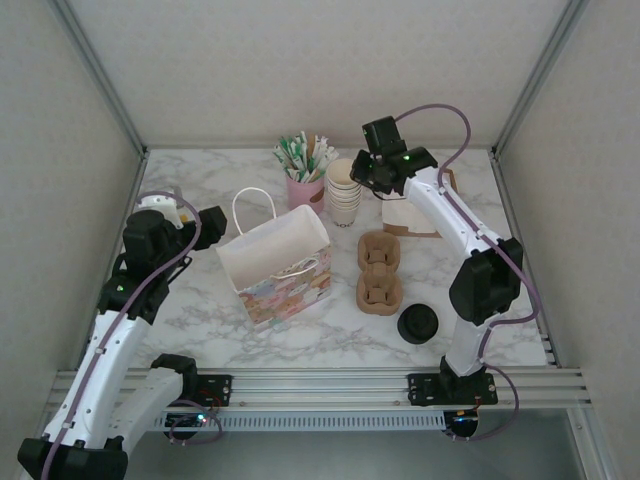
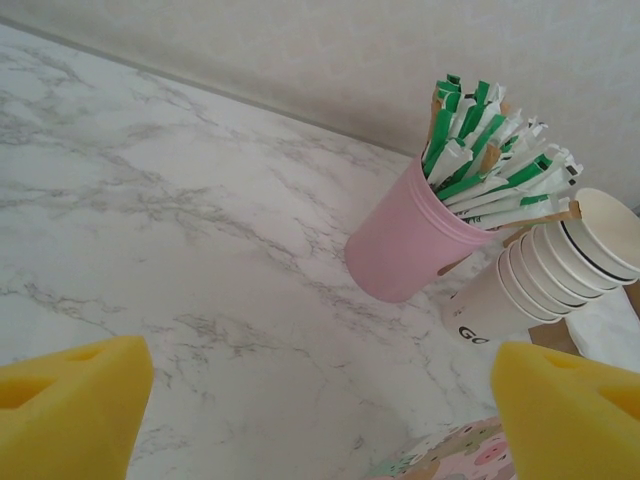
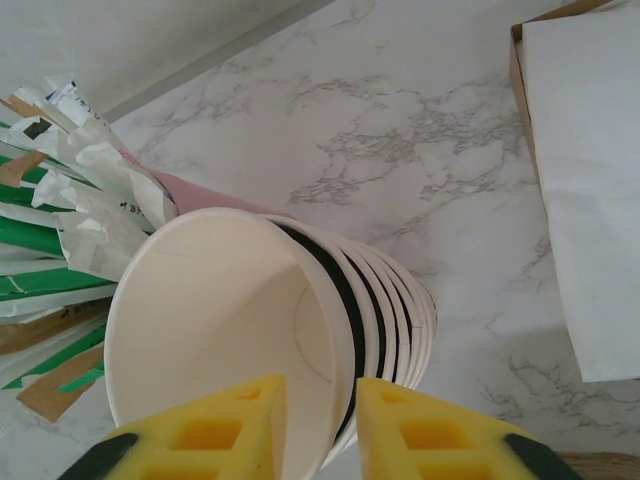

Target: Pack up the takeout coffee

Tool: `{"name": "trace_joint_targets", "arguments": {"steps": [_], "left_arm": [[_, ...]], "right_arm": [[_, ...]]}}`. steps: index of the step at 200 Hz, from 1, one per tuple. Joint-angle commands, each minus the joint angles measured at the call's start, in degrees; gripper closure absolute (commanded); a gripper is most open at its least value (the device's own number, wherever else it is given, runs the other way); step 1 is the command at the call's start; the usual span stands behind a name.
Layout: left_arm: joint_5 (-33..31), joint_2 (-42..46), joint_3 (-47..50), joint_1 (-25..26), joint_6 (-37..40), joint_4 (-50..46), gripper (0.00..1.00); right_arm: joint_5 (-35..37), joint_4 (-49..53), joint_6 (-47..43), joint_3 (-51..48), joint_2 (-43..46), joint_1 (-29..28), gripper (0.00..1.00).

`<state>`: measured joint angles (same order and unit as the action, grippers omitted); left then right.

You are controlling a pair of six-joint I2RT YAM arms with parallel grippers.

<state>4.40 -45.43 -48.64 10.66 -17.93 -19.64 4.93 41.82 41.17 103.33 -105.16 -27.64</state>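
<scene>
The step in hand appears to be the very start: fetching a cup for the takeout coffee, which is judged not yet put together. The right pincer [image 3: 320, 415] stands narrow astride the rim of the top cup [image 3: 220, 320], one pad inside its wall and one outside; whether the pads already bite cannot be told. That cup crowns the stack of cups [image 1: 345, 205] at 12 o'clock on the counter [image 1: 220, 330], just beside the pink straw holder [image 1: 304, 190] at its 9 o'clock. Seen from above, the cup sits at 8 o'clock of the pincer, right at its tips. The next move likely calls for a firm pinch and a lift along the stack's axis, freeing one cup only. The black lids [image 1: 417, 323] lie at 5 o'clock, the paper bag [image 1: 285, 270] near the centre. The left pincer [image 2: 320, 400] hangs wide, holding nothing.
</scene>
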Motion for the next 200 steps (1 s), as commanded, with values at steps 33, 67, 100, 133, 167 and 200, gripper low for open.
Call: {"name": "trace_joint_targets", "arguments": {"steps": [33,67,100,133,167,200], "left_arm": [[-0.88,0.17,-1.72,0.94,1.24,-1.27,0.12],[-1.02,0.09,-1.75,1.19,1.23,-1.33,0.12],[-1.24,0.08,-1.81,1.36,1.37,-1.45,0.12],[-1.4,0.13,-1.72,1.45,1.41,-1.41,0.12],[-1.46,0.17,-1.72,1.56,1.5,-1.37,0.12],[-1.81,0.14,-1.65,1.76,1.68,-1.52,0.12]], "right_arm": [[2.25,2.94,-0.98,3.7,-2.67,-0.65,0.78],[2.37,3.2,-0.94,4.24,-3.06,-0.7,0.83],[2.62,3.9,-1.25,5.1,-3.21,-0.73,0.91],[2.89,5.38,-1.77,6.65,-3.36,-0.79,0.96],[2.67,6.96,-2.9,9.14,-3.21,-0.84,0.99],[2.75,9.47,-5.08,13.16,-2.53,-0.86,1.0]]}}
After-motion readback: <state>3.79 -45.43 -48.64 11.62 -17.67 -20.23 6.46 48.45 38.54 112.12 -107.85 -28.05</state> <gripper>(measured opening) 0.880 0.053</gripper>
